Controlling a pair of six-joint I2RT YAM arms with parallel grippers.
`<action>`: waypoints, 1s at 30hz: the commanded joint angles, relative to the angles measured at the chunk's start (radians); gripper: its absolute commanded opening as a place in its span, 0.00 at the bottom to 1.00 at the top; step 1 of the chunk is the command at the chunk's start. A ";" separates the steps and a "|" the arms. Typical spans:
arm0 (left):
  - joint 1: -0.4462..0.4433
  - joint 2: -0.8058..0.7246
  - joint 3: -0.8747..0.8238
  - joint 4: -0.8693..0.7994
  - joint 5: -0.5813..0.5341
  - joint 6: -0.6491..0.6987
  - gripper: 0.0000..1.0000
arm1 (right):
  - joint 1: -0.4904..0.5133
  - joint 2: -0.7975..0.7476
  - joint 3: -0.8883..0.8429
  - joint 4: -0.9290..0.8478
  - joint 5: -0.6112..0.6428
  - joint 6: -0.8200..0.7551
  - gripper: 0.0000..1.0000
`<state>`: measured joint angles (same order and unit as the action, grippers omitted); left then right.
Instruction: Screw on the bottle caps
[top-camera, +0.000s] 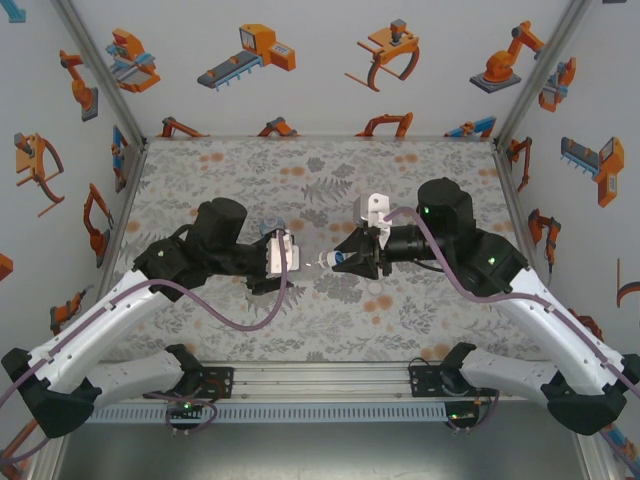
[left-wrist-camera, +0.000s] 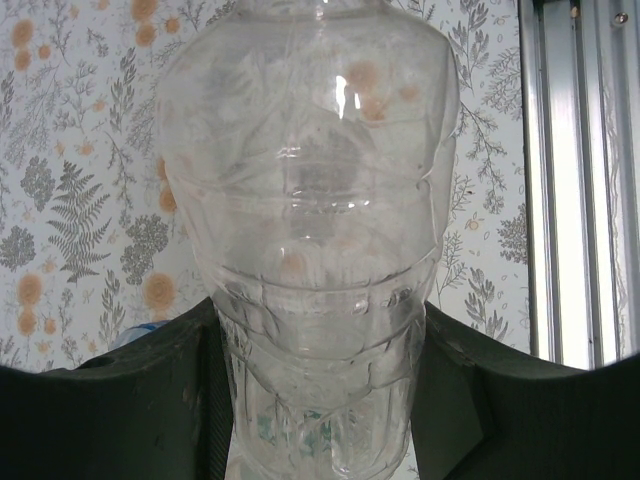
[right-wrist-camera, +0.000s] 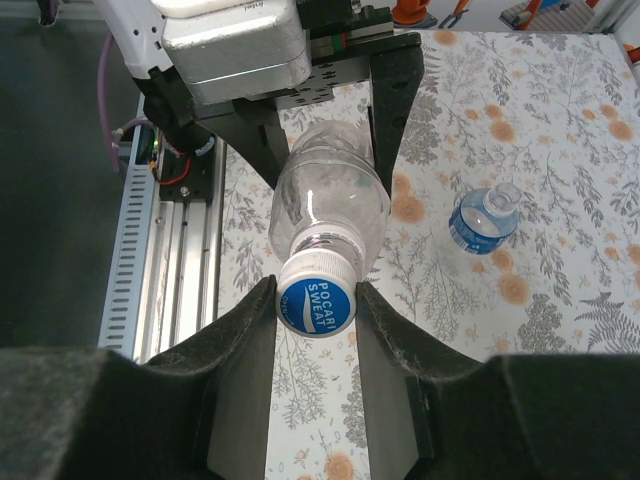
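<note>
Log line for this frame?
left pincer: shut on clear bottle | right pincer: shut on its cap | blue-label bottle: uncapped

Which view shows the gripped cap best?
Right wrist: the cap faces the lens, blue printed top sharp between the jaws. Top external shows a tiny blue spot; left wrist gives the body of the bottle.

1. Robot lab test cell.
2. White walls printed with orange robot pictures; aluminium frame posts at corners.
3. Left arm and right arm bolted to metal rail along floral-covered table.
</note>
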<state>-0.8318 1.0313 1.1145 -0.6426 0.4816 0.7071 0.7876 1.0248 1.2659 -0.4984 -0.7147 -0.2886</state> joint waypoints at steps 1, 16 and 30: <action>-0.015 -0.019 0.019 0.057 0.073 0.008 0.00 | 0.004 0.010 0.024 -0.017 -0.006 -0.014 0.06; -0.020 -0.006 0.023 0.058 0.092 0.009 0.00 | 0.010 0.030 0.024 0.010 -0.017 -0.020 0.06; -0.021 0.017 0.041 0.051 0.117 -0.015 0.00 | 0.019 0.056 0.071 -0.141 -0.068 -0.242 0.00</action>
<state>-0.8440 1.0389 1.1145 -0.6384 0.5247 0.7044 0.7937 1.0603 1.3163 -0.5804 -0.7670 -0.4450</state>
